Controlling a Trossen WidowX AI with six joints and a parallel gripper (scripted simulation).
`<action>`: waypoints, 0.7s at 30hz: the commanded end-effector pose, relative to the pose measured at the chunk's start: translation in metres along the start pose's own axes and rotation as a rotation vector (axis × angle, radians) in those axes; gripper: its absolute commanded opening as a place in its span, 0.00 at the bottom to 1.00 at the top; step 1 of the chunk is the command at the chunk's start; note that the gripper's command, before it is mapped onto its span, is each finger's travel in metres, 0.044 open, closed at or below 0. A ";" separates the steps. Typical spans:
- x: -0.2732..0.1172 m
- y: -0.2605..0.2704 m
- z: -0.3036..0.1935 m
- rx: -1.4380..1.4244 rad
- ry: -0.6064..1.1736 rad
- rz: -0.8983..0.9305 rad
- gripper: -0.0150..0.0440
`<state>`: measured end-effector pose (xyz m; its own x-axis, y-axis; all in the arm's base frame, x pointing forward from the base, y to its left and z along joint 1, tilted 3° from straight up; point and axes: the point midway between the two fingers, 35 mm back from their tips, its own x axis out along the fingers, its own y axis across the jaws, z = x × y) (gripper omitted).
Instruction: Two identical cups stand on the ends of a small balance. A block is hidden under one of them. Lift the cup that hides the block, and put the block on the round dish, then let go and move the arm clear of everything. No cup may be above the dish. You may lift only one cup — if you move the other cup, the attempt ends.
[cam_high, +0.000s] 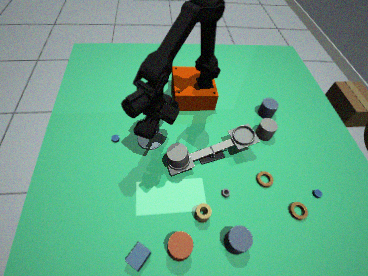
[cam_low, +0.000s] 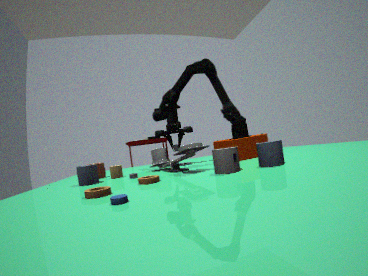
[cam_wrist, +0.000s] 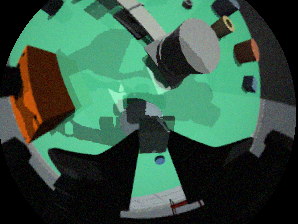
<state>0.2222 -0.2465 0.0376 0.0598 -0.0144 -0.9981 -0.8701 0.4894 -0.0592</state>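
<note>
My gripper (cam_high: 147, 145) (cam_low: 176, 148) (cam_wrist: 152, 132) is shut on a small dark grey block (cam_wrist: 152, 131), pointing down over the round dish (cam_high: 159, 140) (cam_wrist: 153, 109). The block appears held above the dish; the exact gap is hard to tell. One grey cup (cam_high: 178, 156) (cam_low: 159, 156) (cam_wrist: 200, 45) stands upright on the near-left end of the balance (cam_high: 200, 154) (cam_wrist: 148, 18). The other grey cup (cam_high: 267, 129) (cam_low: 226, 161) stands on the green mat beside the balance's far end, whose round holder (cam_high: 244, 135) is empty. No cup is above the dish.
An orange box (cam_high: 195, 102) (cam_low: 240, 147) (cam_wrist: 52, 95) is by the arm's base. A blue-grey cylinder (cam_high: 268, 108) (cam_low: 270, 153) stands behind the lifted-off cup. A small blue disc (cam_high: 115, 138) (cam_wrist: 159, 160) lies to the left of the dish. Rings and several cylinders lie toward the front.
</note>
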 end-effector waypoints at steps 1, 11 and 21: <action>0.011 0.010 -0.020 -0.005 -0.015 0.016 0.25; 0.038 0.012 -0.024 -0.006 -0.016 0.017 0.25; 0.056 0.013 -0.023 -0.006 -0.016 0.017 0.25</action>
<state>0.2025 -0.2626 -0.0150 0.0514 0.0013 -0.9987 -0.8724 0.4867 -0.0443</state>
